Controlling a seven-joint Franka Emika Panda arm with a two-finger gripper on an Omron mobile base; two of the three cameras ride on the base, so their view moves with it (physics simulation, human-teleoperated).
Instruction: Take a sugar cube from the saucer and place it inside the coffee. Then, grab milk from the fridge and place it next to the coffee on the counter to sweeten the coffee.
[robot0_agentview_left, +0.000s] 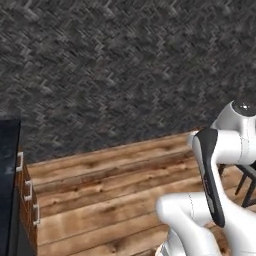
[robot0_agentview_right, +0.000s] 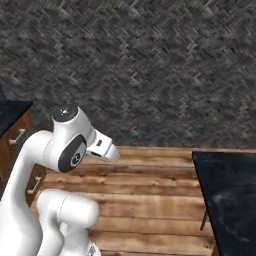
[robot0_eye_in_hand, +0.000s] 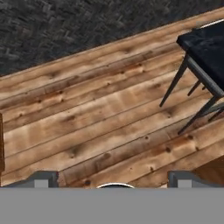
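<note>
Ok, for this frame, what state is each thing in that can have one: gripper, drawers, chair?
gripper: open, jaws wide apart, nothing between them, looking down at the wooden floor.
counter drawers: shut, silver handles flush in a row.
chair: upright on its dark legs, standing on the floor.

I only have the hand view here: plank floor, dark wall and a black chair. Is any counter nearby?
Observer: Yes. In the left base view the counter stands at the far left, with silver-handled wooden drawers below it.
Operator: Anything on the other side?
Observer: In the right base view a black-topped island fills the lower right corner.
Operator: And where is the arm?
Observer: The white arm is folded close over the base, above the wooden floor.
</note>
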